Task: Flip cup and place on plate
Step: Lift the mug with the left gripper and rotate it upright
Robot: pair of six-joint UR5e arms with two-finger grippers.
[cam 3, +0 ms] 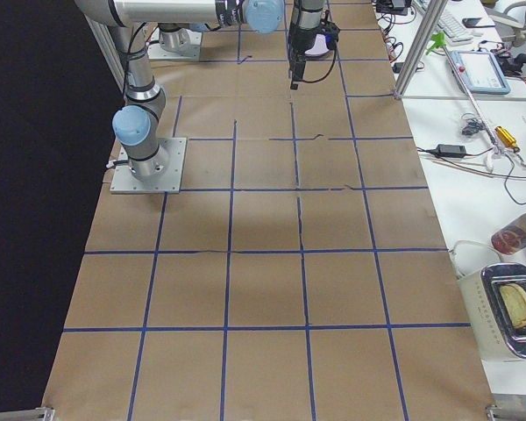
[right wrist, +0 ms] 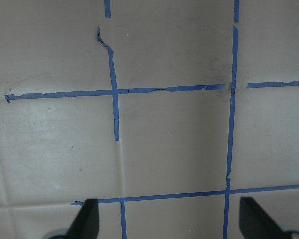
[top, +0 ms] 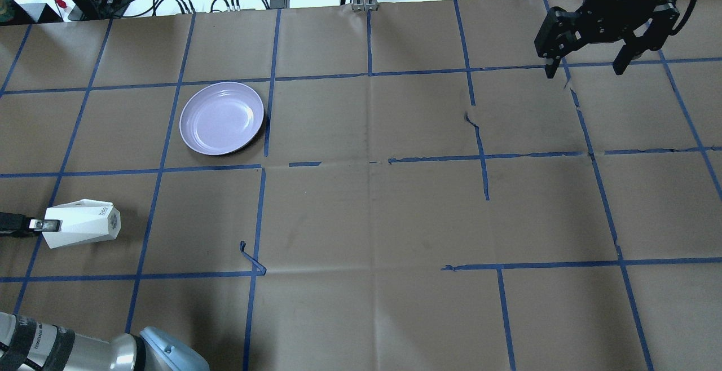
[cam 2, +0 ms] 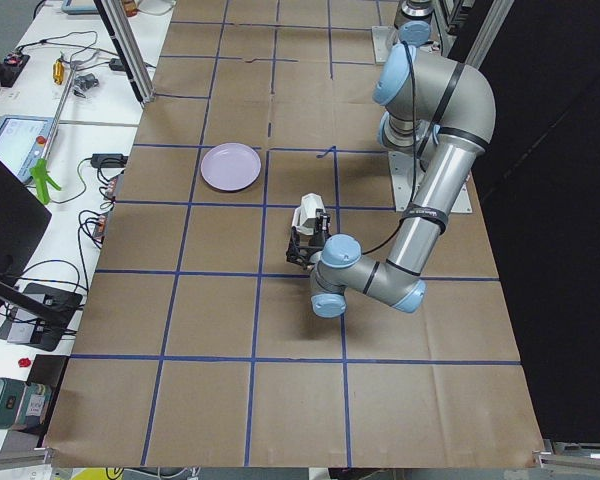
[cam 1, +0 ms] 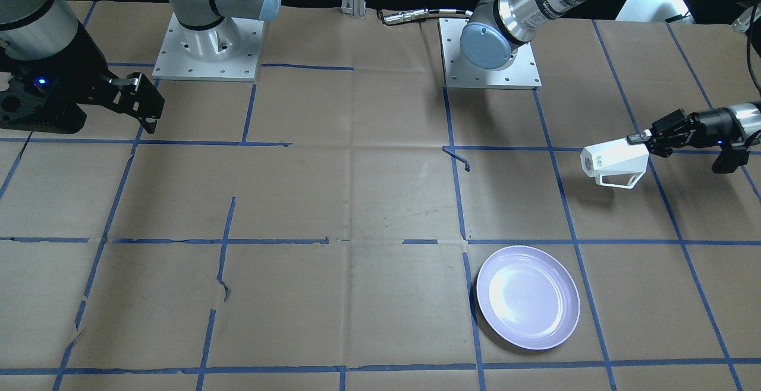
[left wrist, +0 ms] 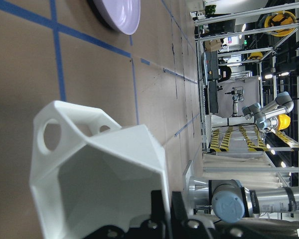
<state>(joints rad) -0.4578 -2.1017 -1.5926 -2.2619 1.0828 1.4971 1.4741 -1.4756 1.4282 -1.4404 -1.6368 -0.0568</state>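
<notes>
The white faceted cup (cam 1: 615, 160) hangs on its side above the table, held by its rim in my left gripper (cam 1: 641, 139), which is shut on it. It also shows in the overhead view (top: 82, 225), in the left side view (cam 2: 307, 213), and close up in the left wrist view (left wrist: 97, 174), its open mouth toward the camera. The lavender plate (cam 1: 528, 297) lies flat on the table, apart from the cup, also seen in the overhead view (top: 221, 118). My right gripper (top: 586, 69) is open and empty, far from both.
Brown paper with blue tape lines covers the table (top: 372, 202). The two arm bases (cam 1: 207, 46) stand on the robot's side. A bench with cables and tools (cam 2: 50, 150) runs along the far edge.
</notes>
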